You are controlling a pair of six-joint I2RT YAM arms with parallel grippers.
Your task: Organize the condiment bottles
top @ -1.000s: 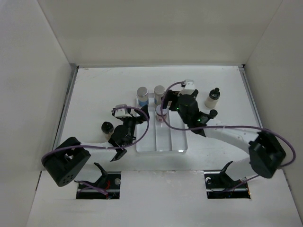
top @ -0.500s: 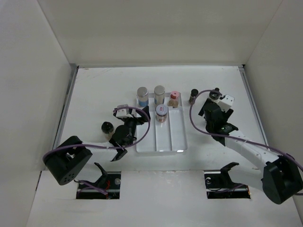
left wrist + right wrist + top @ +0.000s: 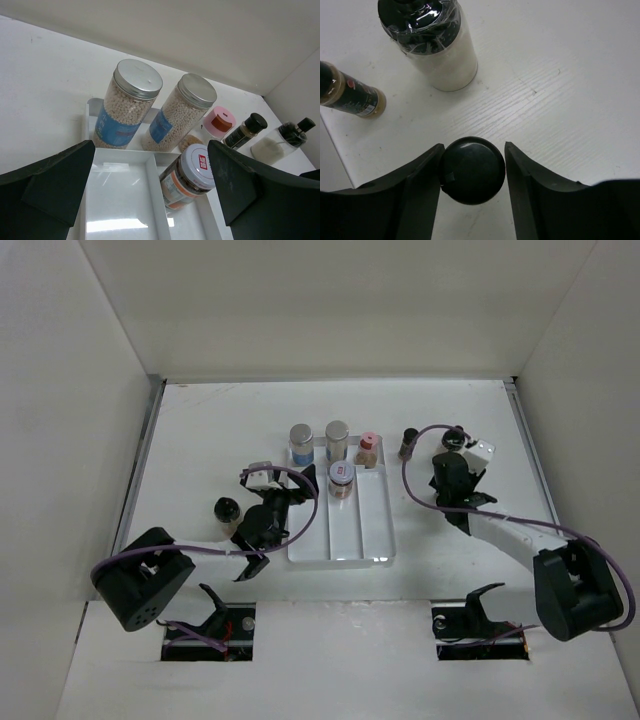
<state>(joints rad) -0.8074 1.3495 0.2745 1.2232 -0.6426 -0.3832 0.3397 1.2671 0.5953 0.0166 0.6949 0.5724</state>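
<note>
Two grippers are sitting in very different states. Nearest, at the ten o'clock side of the white tray [image 3: 360,530], the left gripper [image 3: 150,160] is hanging spread wide with nothing between its fingers. A dark-lidded jar [image 3: 227,512] is standing on the table [image 3: 200,430] outside the tray, at its nine o'clock.

Farther out, at the tray's two o'clock, the right gripper [image 3: 473,150] is pointing down at a slant over a black-capped jar [image 3: 472,172] that is standing on the table. Its fingers are sitting narrow and appear to be pressing the round cap from both sides. The cap is hiding the jar's body.

That jar is looking small, light and rigid, with a smooth, glossy cap that is probably offering little friction. The cap's opposite sides are the only hold available from above, so a firm squeeze and a straight lift are likely called for, or it may twist or slip.

Beyond it, a cream-filled bottle [image 3: 442,50] is standing at its twelve o'clock and a slim brown-labelled bottle [image 3: 350,92] at ten o'clock.

Farthest, at the tray's twelve o'clock end, two silver-lidded jars [image 3: 135,107] and a pink-capped jar [image 3: 218,122] are standing in a row. A red-labelled jar [image 3: 187,175] is sitting just nearer than them.
</note>
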